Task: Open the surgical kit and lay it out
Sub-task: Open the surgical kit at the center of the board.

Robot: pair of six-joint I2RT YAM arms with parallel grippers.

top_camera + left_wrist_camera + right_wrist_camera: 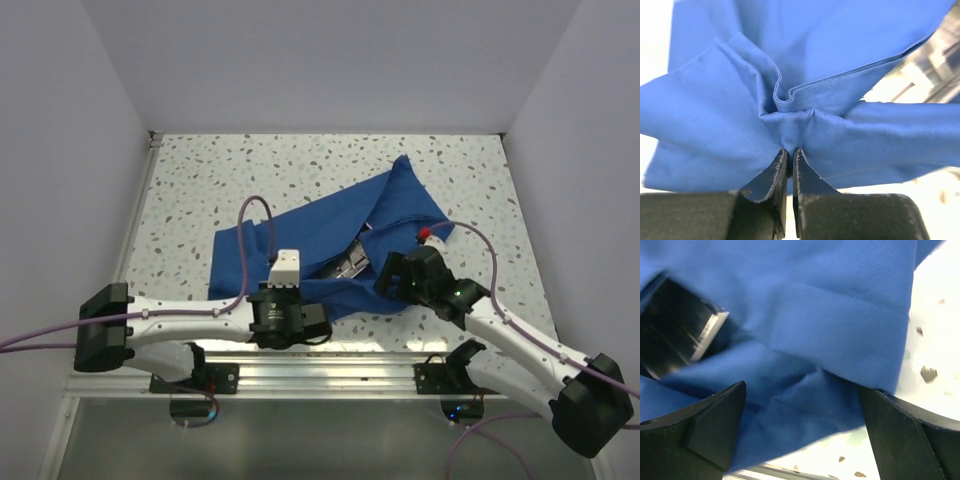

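While the left claw point(790, 152) pinches a bunched fold of the cloth point(805, 65), its fingers point(772, 175) pressed together on the fabric at lower centre of the left wrist view, the right claw point(802, 387) is spread wide and grips nothing. In the right wrist view its two dark fingers sit at lower left and lower right, with a cloth fold lying between and beyond them. The tray point(685, 335) shows as a dark shiny corner at the upper left of that view, mostly under cloth. In the top view the cloth lies rumpled at frame centre on the speckled table point(200, 180), peaking toward upper right. The tray peeks through a gap at centre, between both claws. Tray contents can't be made out.
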